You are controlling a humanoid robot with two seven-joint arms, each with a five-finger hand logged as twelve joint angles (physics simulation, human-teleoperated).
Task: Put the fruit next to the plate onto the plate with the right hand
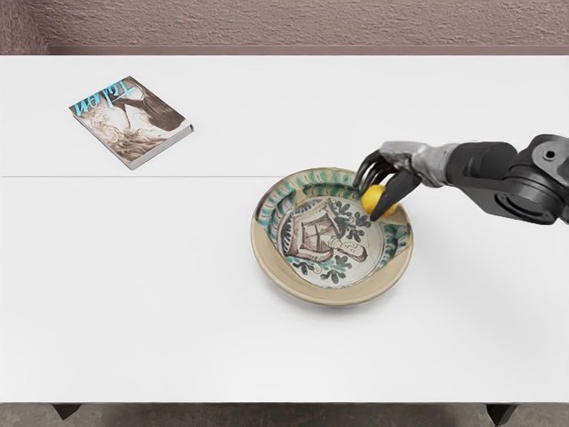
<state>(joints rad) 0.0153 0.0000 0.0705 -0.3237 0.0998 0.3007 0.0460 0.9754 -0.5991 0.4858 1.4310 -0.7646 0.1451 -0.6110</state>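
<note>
The robot's dark, five-fingered right hand (388,174) reaches in from the right edge, its fingers curled down around a small round yellow fruit (373,198). The fruit sits over the upper right inner slope of the shallow ceramic plate (267,258), painted in green and brown. Whether it rests on the glaze or hangs just above it cannot be told.

The fruit looks light and firm, with a smooth skin that could slip or roll. The safest hold is probably fingers and thumb wrapped across its widest part, as here. The plate's sloped wall would likely send a dropped fruit rolling inward.

A paperback book with a sepia cover (131,120) lies well apart on the white table (133,311). The left arm is out of view.
</note>
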